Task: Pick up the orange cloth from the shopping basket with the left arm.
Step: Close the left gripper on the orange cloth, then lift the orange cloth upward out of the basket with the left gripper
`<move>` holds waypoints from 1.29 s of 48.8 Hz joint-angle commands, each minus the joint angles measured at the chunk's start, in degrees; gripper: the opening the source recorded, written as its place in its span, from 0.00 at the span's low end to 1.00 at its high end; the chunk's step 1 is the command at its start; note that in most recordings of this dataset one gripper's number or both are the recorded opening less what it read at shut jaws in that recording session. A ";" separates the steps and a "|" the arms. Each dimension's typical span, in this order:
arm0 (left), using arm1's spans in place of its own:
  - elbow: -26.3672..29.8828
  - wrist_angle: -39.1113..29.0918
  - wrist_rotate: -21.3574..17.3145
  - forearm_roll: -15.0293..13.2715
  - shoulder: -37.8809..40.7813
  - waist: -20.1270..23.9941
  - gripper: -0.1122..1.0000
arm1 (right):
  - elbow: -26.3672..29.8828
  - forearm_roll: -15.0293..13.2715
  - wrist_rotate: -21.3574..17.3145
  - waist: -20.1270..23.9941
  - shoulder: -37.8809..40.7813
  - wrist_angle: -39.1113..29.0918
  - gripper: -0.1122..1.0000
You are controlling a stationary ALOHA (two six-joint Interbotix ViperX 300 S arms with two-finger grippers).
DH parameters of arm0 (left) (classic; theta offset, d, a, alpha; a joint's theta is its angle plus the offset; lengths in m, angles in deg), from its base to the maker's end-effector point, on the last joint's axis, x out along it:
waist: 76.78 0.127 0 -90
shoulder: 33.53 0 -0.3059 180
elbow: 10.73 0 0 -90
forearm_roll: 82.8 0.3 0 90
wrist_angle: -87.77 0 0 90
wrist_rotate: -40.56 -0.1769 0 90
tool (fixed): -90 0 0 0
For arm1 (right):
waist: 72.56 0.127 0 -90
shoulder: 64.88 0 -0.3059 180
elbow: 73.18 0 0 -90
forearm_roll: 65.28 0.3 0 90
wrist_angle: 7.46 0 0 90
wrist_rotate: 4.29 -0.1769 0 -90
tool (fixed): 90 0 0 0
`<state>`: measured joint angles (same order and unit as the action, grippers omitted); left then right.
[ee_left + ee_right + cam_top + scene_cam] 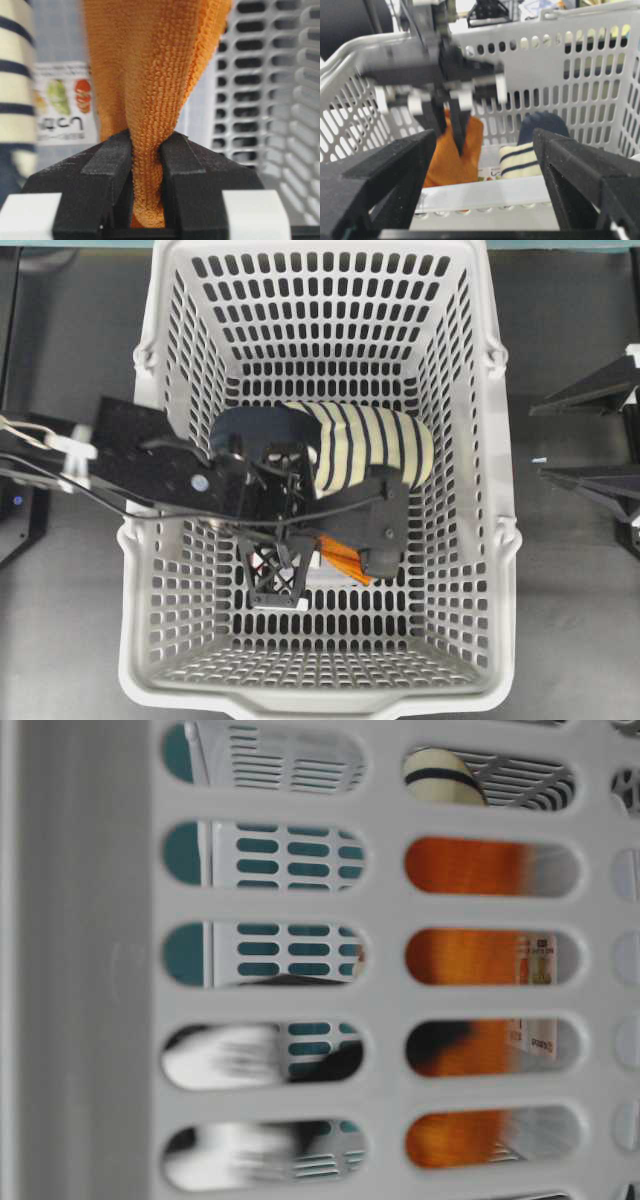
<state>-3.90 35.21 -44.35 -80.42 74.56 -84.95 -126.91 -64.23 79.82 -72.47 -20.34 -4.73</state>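
Observation:
The orange cloth (150, 65) is pinched in a narrow fold between the black jaws of my left gripper (146, 155), which is shut on it. From overhead, the left arm reaches in over the left wall of the shopping basket (500, 540), and only a strip of the orange cloth (343, 558) shows beside the left gripper (335, 555). The right wrist view shows the left gripper (447, 127) gripping the top of the cloth (450, 162). My right gripper (537, 440) stands open outside the basket on the right, with nothing in it.
A cream-and-navy striped slipper (370, 445) lies in the basket just behind the cloth, partly under the left arm. A clear package with a printed label (62, 100) lies on the basket floor below the cloth. The slotted basket wall (260, 100) is close on the right.

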 commanded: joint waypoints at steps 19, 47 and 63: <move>24.43 -20.83 0.00 0.18 -6.33 1.58 0.20 | 0.26 0.09 -0.09 0.18 -0.79 0.62 0.77; 30.41 -26.37 0.00 0.18 -3.69 3.25 0.20 | -0.09 0.18 -0.09 0.18 -0.88 0.53 0.77; 30.32 -26.72 0.00 0.18 -3.69 3.52 0.20 | -0.18 0.09 -0.09 0.18 -0.88 0.44 0.77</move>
<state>25.20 8.32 -44.44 -80.42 72.01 -81.52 -127.52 -64.23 79.73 -72.38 -21.48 -4.73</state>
